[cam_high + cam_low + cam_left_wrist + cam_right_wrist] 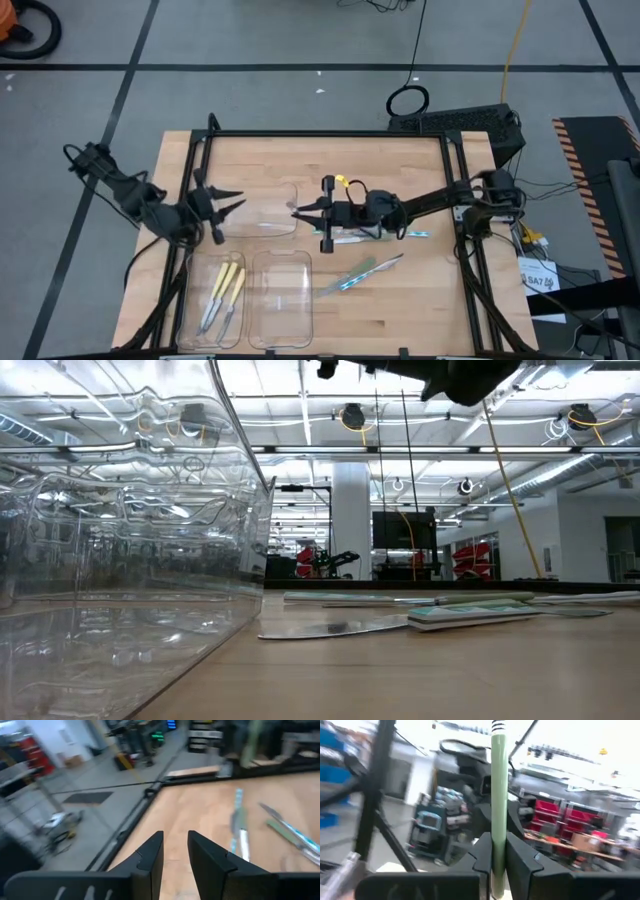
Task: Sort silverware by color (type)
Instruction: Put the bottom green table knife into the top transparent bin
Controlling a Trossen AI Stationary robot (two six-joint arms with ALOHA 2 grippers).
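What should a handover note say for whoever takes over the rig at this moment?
Right gripper: shut on a green utensil, raised mid-table by the far tray.
Left gripper: empty, fingers slightly apart, at the table's left side.
Done: three yellow utensils lie in the near-left tray.
Left: place the green one; the loose utensils on the table's right, green and blue, still need sorting. The middle tray looks empty.
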